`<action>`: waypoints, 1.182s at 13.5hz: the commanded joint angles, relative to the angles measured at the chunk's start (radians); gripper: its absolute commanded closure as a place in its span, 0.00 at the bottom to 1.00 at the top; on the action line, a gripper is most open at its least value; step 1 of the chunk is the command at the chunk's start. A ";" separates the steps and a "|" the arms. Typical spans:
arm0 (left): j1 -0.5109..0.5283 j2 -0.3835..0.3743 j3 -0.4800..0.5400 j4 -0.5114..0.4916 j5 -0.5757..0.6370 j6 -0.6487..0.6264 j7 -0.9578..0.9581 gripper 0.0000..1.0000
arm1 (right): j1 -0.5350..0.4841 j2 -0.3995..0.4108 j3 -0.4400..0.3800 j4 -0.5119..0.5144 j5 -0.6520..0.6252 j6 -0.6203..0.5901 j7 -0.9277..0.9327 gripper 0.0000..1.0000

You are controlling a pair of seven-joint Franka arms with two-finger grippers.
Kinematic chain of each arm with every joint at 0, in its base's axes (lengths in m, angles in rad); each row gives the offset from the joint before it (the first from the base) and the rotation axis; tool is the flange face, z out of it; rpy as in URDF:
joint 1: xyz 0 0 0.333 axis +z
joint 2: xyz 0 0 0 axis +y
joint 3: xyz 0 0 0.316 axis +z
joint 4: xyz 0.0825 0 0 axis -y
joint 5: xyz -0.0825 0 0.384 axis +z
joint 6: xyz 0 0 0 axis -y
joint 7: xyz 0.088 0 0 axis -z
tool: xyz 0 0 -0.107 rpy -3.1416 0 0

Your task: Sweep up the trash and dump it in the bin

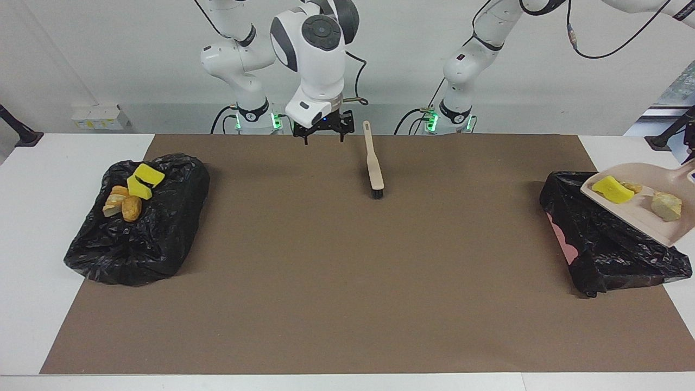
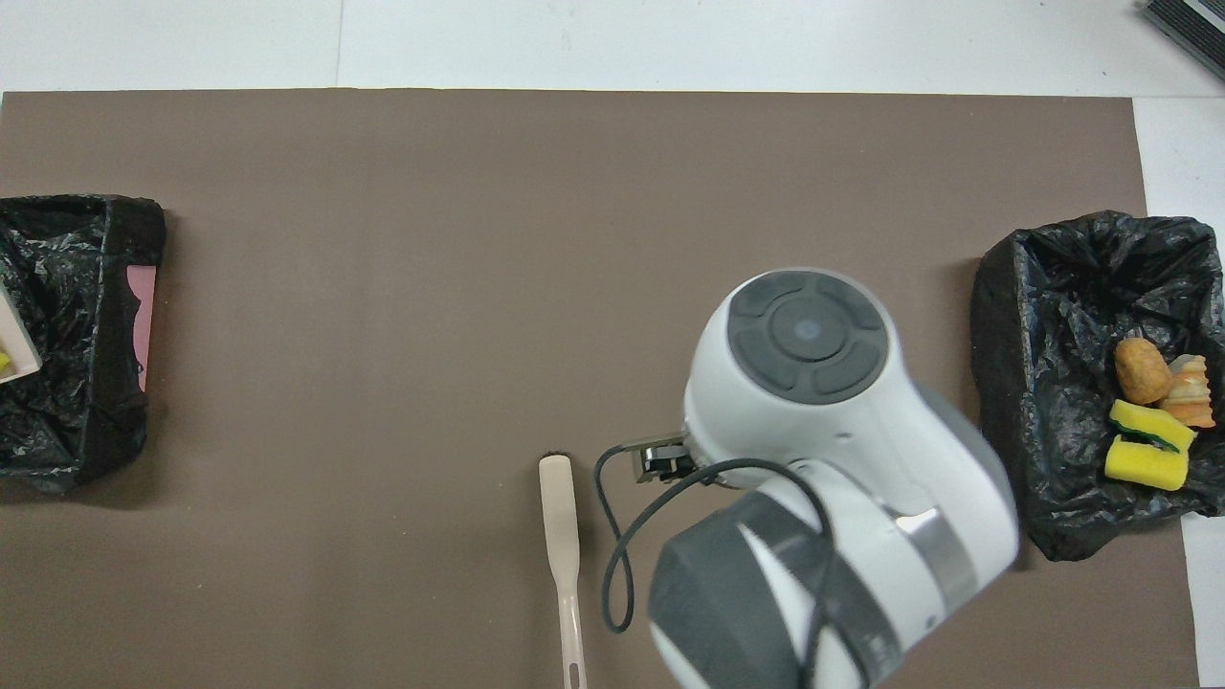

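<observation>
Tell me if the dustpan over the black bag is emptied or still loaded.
Loaded: the dustpan carries a yellow sponge piece and tan chunks.

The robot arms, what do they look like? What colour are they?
Both arms are glossy white with rounded joints, dark grey round caps and black rings. Black cables loop along them, and small green lights glow at their bases. The right hand is black with two thin fingers. The left hand is almost out of the pictures.

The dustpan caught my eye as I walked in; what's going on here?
The left end effector is out of view, but its dustpan hangs over the black bin bag at its end, carrying a yellow sponge and bread chunk. The right end effector is open above the mat, with the brush lying beside it.
</observation>
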 commanded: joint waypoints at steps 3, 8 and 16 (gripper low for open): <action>-0.139 0.036 -0.002 0.053 0.399 0.117 -0.010 1.00 | -0.220 0.004 0.004 0.069 -0.017 -0.056 -0.261 0.00; -0.263 0.000 -0.001 0.050 0.784 0.114 -0.140 1.00 | -0.324 0.007 0.006 0.110 -0.126 -0.043 -0.376 0.00; -0.332 -0.102 -0.010 0.011 0.717 0.024 -0.195 1.00 | -0.426 0.018 -0.029 0.135 -0.113 -0.050 -0.382 0.00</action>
